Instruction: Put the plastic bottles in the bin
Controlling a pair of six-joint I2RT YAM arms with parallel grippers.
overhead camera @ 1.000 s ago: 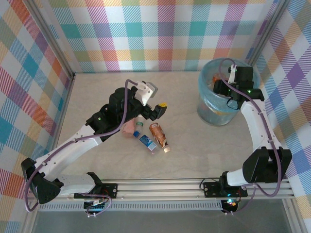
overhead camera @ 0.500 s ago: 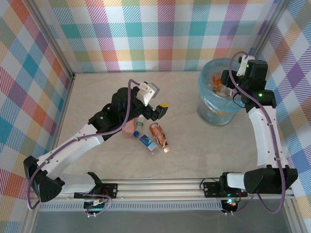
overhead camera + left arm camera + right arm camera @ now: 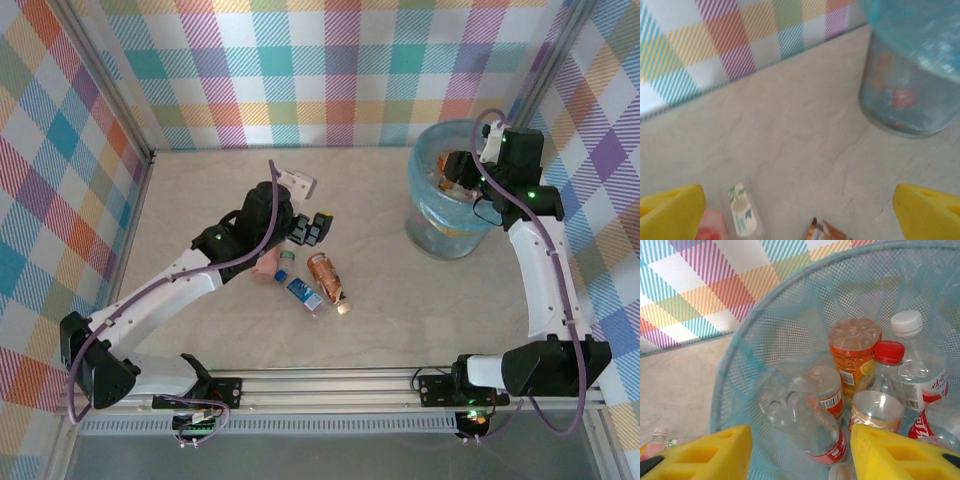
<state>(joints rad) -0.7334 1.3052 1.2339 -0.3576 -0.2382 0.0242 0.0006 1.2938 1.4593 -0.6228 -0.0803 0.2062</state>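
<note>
Left gripper (image 3: 308,228) spread wide, empty, above four on the table (image 3: 420,320) — pink bottle (image 3: 265,265), clear bottle with a green-and-white label, blue bottle (image 3: 301,291), copper bottle (image 3: 327,276). Right gripper (image 3: 800,452) over the bin (image 3: 430,235) — jaws parted, grasping nothing; binned bottles (image 3: 855,357) below.

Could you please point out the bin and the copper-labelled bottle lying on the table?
bin (image 3: 432,232), top external view, on its front wall.
copper-labelled bottle (image 3: 325,272), top external view, on its label.

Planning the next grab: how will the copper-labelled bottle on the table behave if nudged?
The copper-labelled bottle lies on its side on the smooth table, so it would probably roll. Small and plastic, it is likely light and may skid.
</note>
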